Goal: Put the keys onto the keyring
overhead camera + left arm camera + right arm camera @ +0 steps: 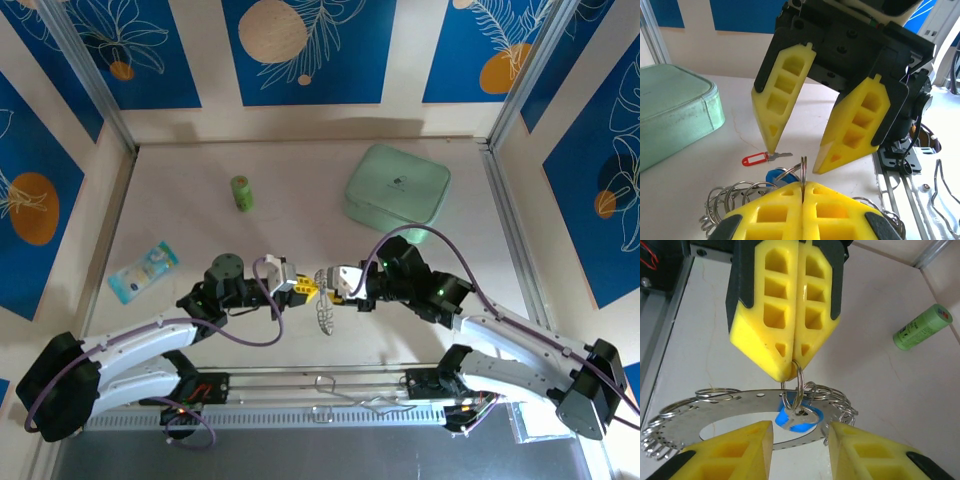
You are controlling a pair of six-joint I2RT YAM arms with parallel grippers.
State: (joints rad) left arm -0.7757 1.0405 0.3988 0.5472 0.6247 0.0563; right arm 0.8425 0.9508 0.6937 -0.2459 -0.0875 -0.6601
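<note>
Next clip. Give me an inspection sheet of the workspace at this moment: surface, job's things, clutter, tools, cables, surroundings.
Surface: pale table, faint hairline marks, no spills seen.
Job's things: keyring at the left tool's tips; blue-tagged key at its rim, under the clamped loop; red-tagged key lying loose on the table.
Clutter: green cylinder, mint case, pale blue packet, all apart from the keyring.
Tools: left tool shut on a thin wire loop of the keyring; right tool open, facing it, holding nothing.
Cables: purple cables looping off both arms, not touching the keyring.
Surroundings: blue leaf-print panels, metal frame posts.
</note>
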